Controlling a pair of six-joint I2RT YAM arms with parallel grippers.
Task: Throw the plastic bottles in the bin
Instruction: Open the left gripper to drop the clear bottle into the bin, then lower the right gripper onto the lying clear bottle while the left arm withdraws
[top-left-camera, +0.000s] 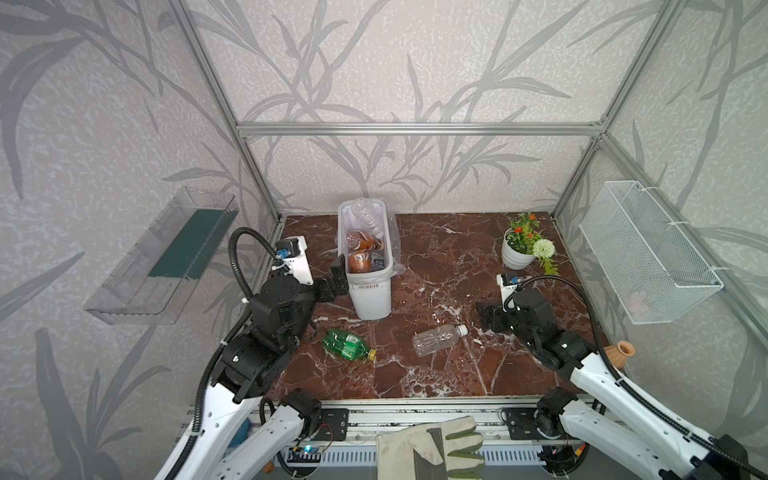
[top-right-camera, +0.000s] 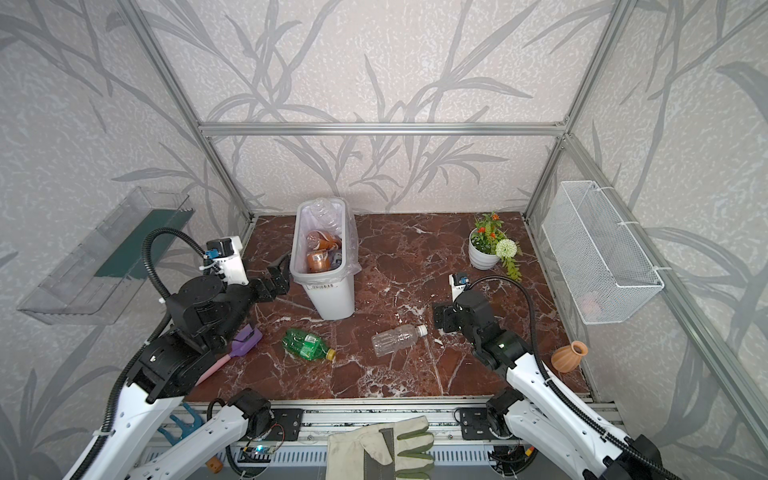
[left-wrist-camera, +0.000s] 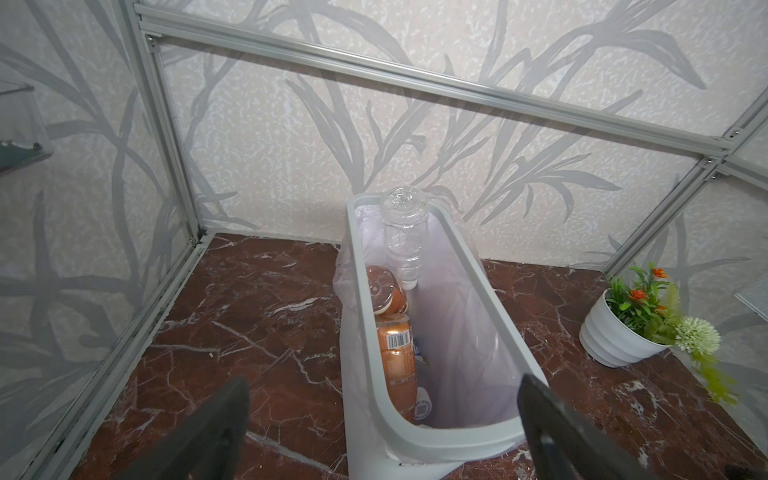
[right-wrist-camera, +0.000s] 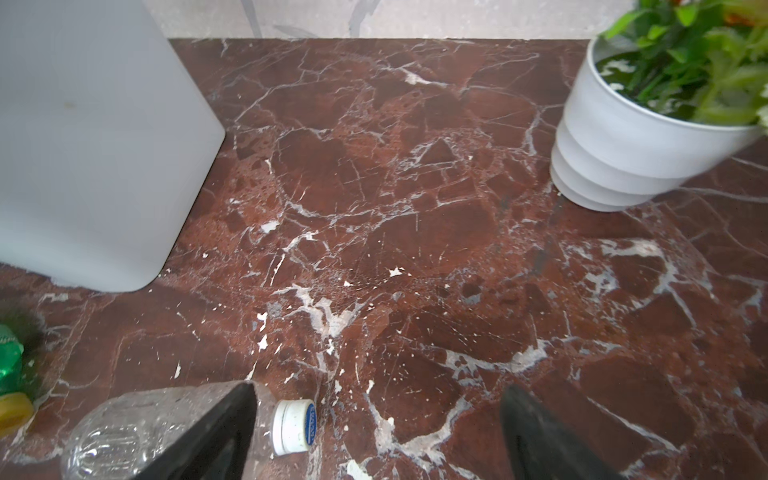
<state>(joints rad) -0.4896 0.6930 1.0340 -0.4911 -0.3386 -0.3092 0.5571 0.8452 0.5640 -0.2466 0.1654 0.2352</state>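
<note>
Your right gripper (right-wrist-camera: 379, 386), jaws wide and empty, hangs by the cap end of the toppled clear white-capped plastic bottle (top-left-camera: 436, 340); pinch there and it may squirt away.

With the tabletop (top-left-camera: 436, 374) centre as the dial's hub and the back wall at 12, the bin (top-left-camera: 370, 297) stands at 10 o'clock. Inside it an upended bottle (left-wrist-camera: 401, 232) leans at the 12 o'clock end, with two other bottles (left-wrist-camera: 397, 353) in front of it. The left jaws hang just beside the bin, at its 9 o'clock. A soda bottle (top-left-camera: 347, 344) lies at 8 o'clock. A water bottle (top-left-camera: 436, 340) lies at 6, its cap toward 2, with the right jaws near, beyond the cap. The flowerpot (top-left-camera: 515, 257) stands at 2 and a vase (top-left-camera: 619, 353) at 4.
</note>
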